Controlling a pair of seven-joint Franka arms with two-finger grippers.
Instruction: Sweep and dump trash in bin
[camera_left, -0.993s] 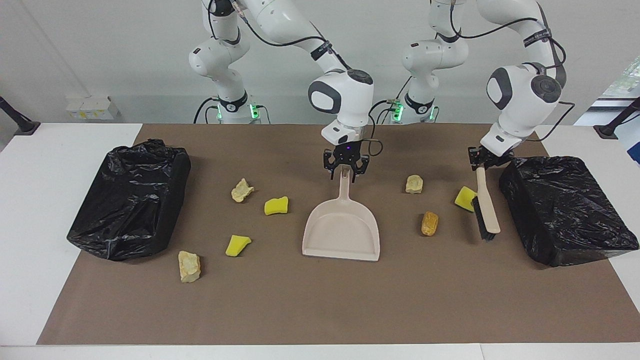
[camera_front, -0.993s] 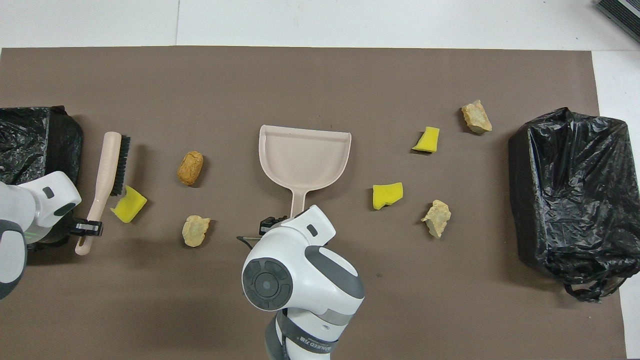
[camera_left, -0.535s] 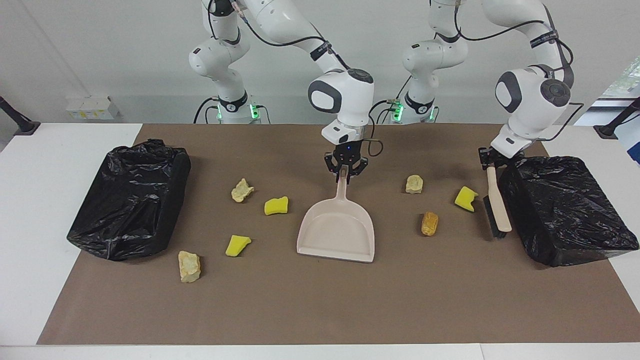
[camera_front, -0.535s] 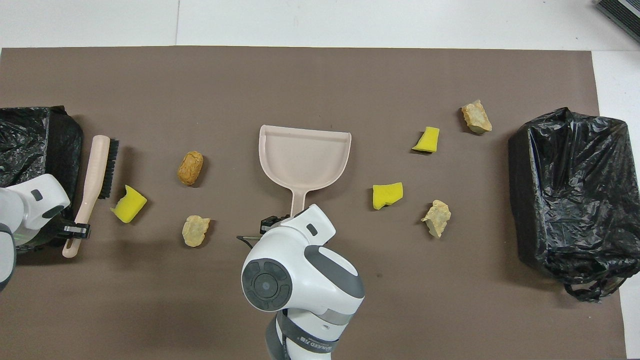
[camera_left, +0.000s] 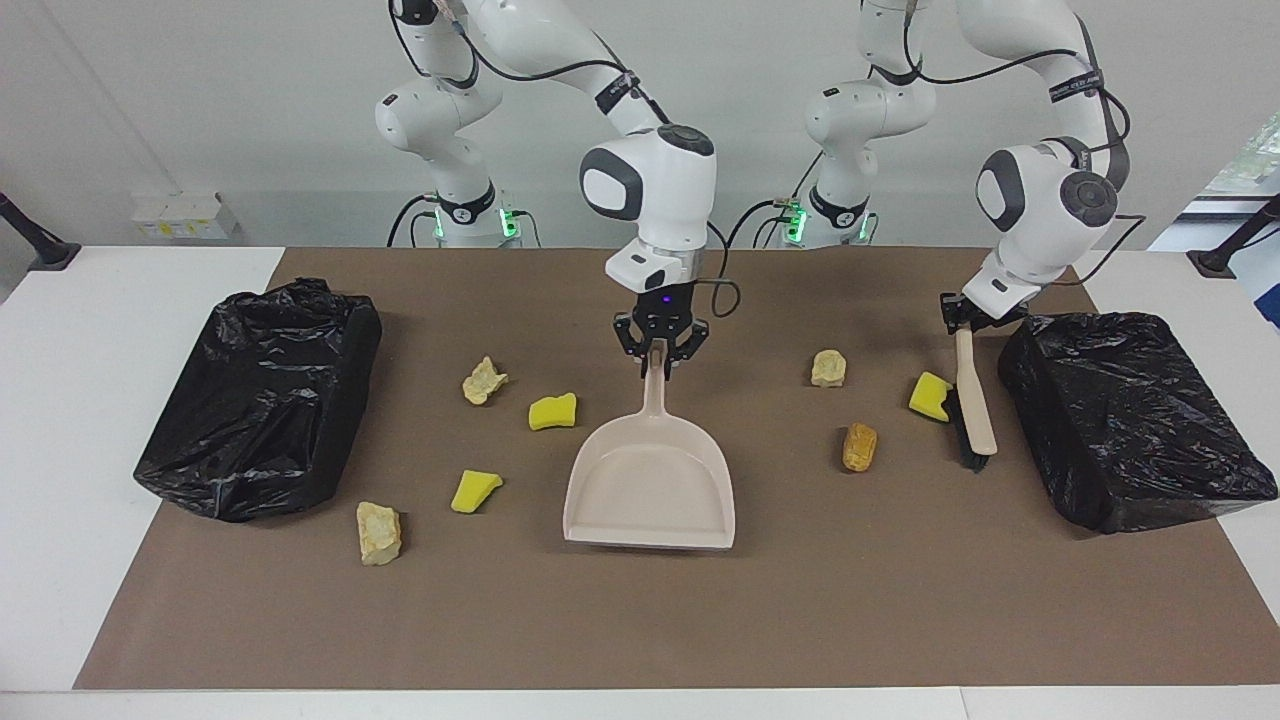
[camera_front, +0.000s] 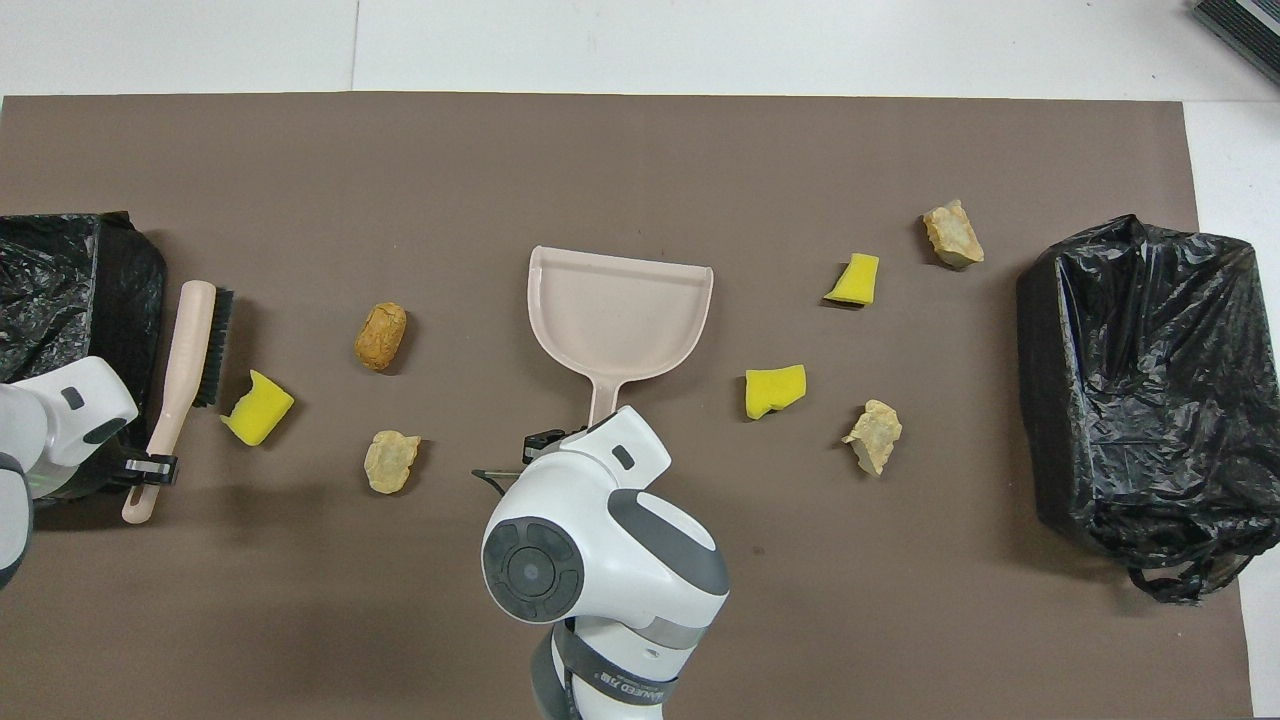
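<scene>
1. Since a second ago the dustpan (camera_left: 650, 480) has shifted only a little toward the right arm's end of the brown mat (camera_left: 640, 620), and the right gripper (camera_left: 660, 345) has closed on its handle; the brush (camera_left: 972, 405) swung out to the bin and has come back beside a yellow piece.
2. Left gripper (camera_left: 962, 318) is clamped on the brush handle, just beside the black-bagged bin (camera_left: 1135, 420) at the left arm's end.
3. Trash (camera_left: 860, 446): seven pieces lie loose on the mat, three between dustpan and brush, four between the dustpan and the second bagged bin (camera_left: 255, 400). None is in the pan.
4. Risks, as I judge them:
   - The pan is held only at its handle tip, so a brush push against its lip could twist it.
   - Light sponge pieces may roll past the pan's open edge.
   - The brush sits close to the bin bag and could snag the plastic.
</scene>
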